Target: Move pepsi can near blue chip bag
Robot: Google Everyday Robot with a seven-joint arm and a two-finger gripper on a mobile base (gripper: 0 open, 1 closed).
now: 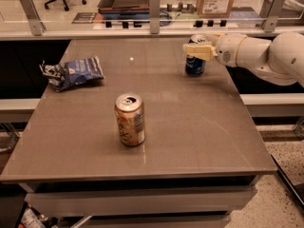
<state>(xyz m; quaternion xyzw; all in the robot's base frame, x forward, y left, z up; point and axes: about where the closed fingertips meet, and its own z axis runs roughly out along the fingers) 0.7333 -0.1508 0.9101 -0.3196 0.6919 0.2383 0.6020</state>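
The pepsi can, dark blue with a silver top, stands at the table's back right. My gripper reaches in from the right at the can's upper half. It is closing, with one cream finger in front of the can and the other behind its top. The can rests on the table. The blue chip bag lies crumpled near the table's left edge, far from the can.
A gold-orange can stands upright at the middle of the grey table. A glass rail with metal posts runs along the back edge. My white arm extends over the right edge.
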